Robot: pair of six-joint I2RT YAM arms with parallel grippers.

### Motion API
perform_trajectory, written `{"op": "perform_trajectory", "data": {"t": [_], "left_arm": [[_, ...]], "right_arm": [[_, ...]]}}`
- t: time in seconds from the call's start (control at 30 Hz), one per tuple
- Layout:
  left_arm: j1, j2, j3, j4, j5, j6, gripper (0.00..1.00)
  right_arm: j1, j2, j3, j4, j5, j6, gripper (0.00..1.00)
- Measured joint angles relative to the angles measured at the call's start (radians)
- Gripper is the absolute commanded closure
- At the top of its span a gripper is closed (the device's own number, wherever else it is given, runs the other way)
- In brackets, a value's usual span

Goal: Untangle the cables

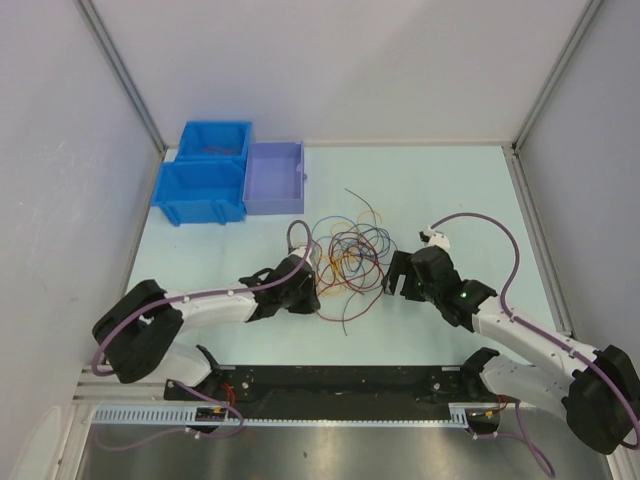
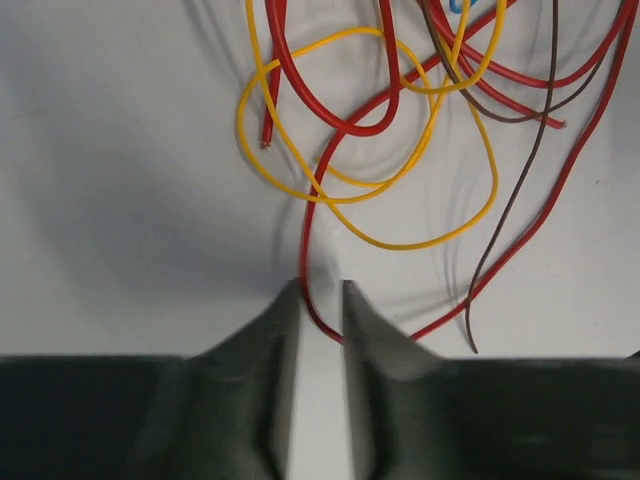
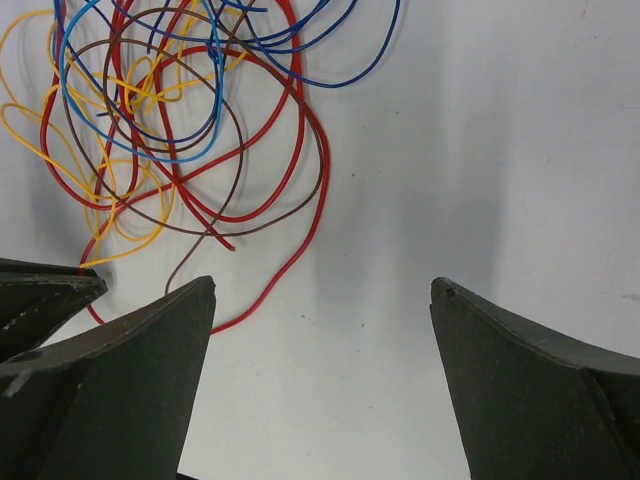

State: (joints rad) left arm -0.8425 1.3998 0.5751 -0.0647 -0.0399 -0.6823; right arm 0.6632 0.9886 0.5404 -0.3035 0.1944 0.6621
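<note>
The cables (image 1: 345,255) lie in a loose tangle of red, yellow, blue and brown wires mid-table. My left gripper (image 1: 308,292) sits at the tangle's left edge. In the left wrist view its jaws (image 2: 322,290) stand a narrow gap apart, and one red cable (image 2: 312,215) runs down between them, touching the right finger (image 2: 365,320) without being pinched. Yellow loops (image 2: 400,190) lie just beyond. My right gripper (image 1: 395,275) waits at the tangle's right edge, its jaws (image 3: 325,285) wide open over bare table. The tangle (image 3: 180,120) lies ahead and left of it, and a red cable (image 3: 290,260) trails past its left finger.
Two blue bins (image 1: 215,140) (image 1: 200,192) and a lilac tray (image 1: 274,178) stand at the back left. Grey walls close in the table on both sides. A loose dark cable (image 1: 365,205) strays toward the back.
</note>
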Motion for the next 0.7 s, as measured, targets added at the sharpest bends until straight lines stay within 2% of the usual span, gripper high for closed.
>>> {"op": "perform_trajectory", "data": {"t": [0.03,0.07,0.2,0.33,0.47,0.7], "left_arm": [[-0.002,0.008,0.002,0.006,0.000,-0.004,0.97],[-0.003,0.016,0.003,0.010,0.000,-0.007,1.00],[-0.006,0.019,0.021,-0.008,-0.003,-0.007,1.00],[-0.009,-0.019,0.119,-0.140,-0.033,0.022,1.00],[-0.010,-0.104,0.378,-0.323,-0.074,0.089,1.00],[-0.011,-0.128,1.103,-0.482,-0.142,0.254,1.00]], "right_arm": [[-0.001,-0.001,0.000,0.000,0.001,0.000,0.07],[-0.002,-0.001,0.000,-0.002,0.002,0.000,0.07],[-0.006,-0.003,0.000,-0.006,0.004,0.000,0.07],[-0.013,-0.016,0.000,-0.006,0.007,-0.003,0.07],[-0.028,-0.034,0.000,-0.005,0.007,-0.008,0.07],[-0.085,-0.054,0.000,0.010,-0.012,-0.009,0.06]]}}
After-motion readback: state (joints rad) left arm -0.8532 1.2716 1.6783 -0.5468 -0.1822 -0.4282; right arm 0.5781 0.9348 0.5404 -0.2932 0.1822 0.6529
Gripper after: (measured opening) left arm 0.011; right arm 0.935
